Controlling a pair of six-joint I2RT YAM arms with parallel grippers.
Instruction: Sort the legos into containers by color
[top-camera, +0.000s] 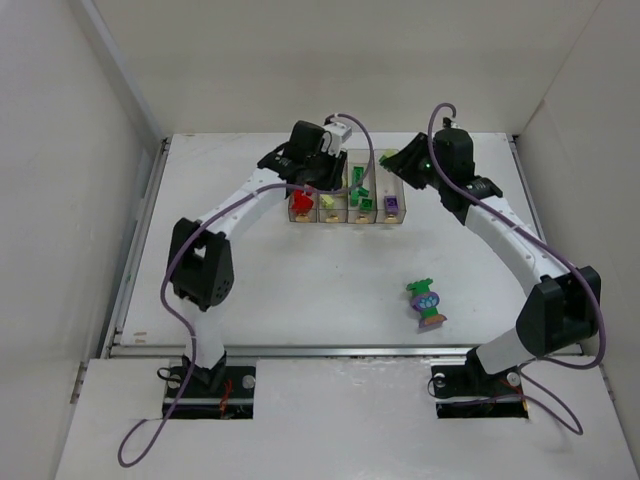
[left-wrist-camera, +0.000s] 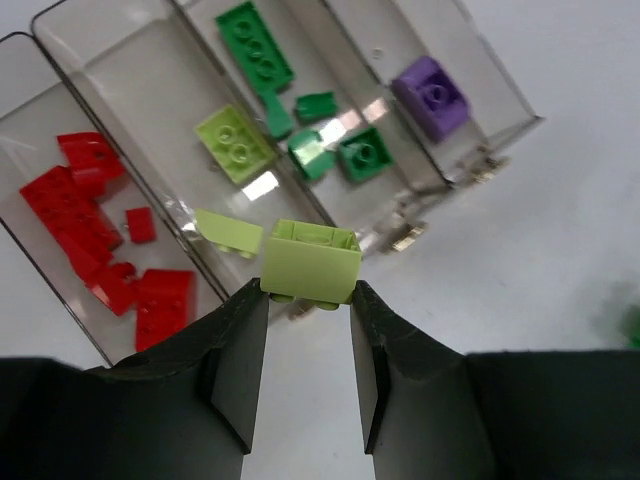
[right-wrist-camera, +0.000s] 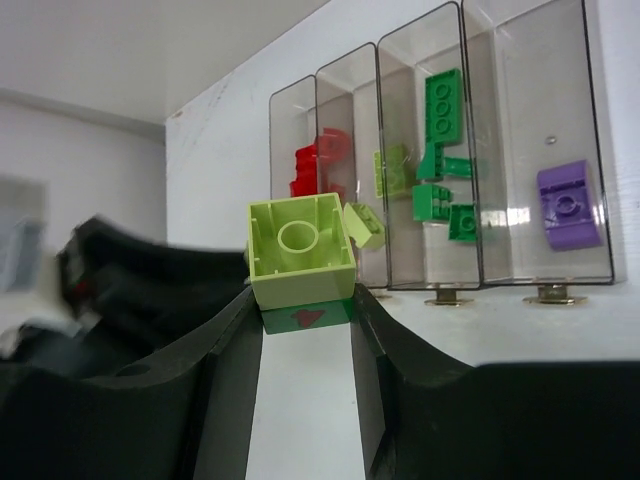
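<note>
Surveying from the top camera, we note a white bench (top-camera: 300, 290) boxed in by plain white walls (top-camera: 60, 150), with a metal rail (top-camera: 330, 350) along its near edge. Four clear containers (left-wrist-camera: 140, 90) stand joined in a row toward the far side, between the two wrists, each with a small yellowish tab (left-wrist-camera: 405, 236) at its near end.

Contents, bin by bin: red bricks (left-wrist-camera: 90, 225); two lime pieces (left-wrist-camera: 235, 145); green bricks (left-wrist-camera: 255, 50); one purple brick (left-wrist-camera: 432, 95).

Left tool (left-wrist-camera: 308, 300): closed on a lime brick (left-wrist-camera: 312, 262), held by the tab end of the lime bin.

Right tool (right-wrist-camera: 305, 310): clamped on a two-piece stack (right-wrist-camera: 300, 255), a lime brick with its hollow side toward the camera on a green piece bearing a red mark.

A green-and-purple clump (top-camera: 427, 303) lies alone on the bench, well apart from the containers, on the right arm's side.
</note>
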